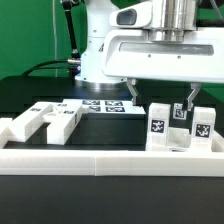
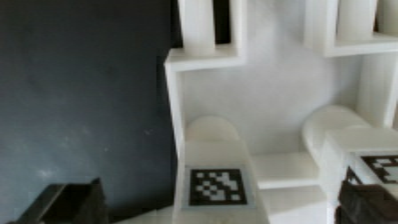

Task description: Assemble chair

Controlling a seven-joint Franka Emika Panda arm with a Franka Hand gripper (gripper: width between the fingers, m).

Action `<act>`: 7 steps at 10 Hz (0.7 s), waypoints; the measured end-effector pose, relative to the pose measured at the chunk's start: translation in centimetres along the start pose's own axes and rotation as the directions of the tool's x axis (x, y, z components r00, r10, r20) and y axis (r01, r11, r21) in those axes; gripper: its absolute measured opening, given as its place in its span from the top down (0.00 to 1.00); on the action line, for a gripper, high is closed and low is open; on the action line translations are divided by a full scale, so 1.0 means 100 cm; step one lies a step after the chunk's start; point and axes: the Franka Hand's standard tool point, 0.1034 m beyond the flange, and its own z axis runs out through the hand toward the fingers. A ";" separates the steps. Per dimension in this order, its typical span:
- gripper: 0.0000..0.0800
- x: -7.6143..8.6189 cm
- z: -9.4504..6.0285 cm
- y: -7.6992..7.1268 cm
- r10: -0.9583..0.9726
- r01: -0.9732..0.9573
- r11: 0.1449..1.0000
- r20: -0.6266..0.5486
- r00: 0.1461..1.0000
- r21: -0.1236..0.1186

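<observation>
We've got the bench (image 1: 25, 90), the rail (image 1: 110, 165) along its front, likely a stop to square parts against. The chair piece (image 1: 180, 128) stands by it, exterior view's right; our end effector (image 1: 162, 95) hangs released above, nothing held.

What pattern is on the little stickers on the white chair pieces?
Black-and-white blocky squares; the tags show best in the wrist view.
</observation>
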 end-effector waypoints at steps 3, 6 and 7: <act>0.19 -0.018 0.023 -0.001 -0.037 0.036 0.999 -0.065 0.997 -0.010; 0.19 -0.024 0.035 -0.001 -0.048 0.047 0.999 -0.062 0.997 -0.022; 0.19 -0.025 0.038 0.001 -0.050 0.049 0.998 -0.058 0.997 -0.026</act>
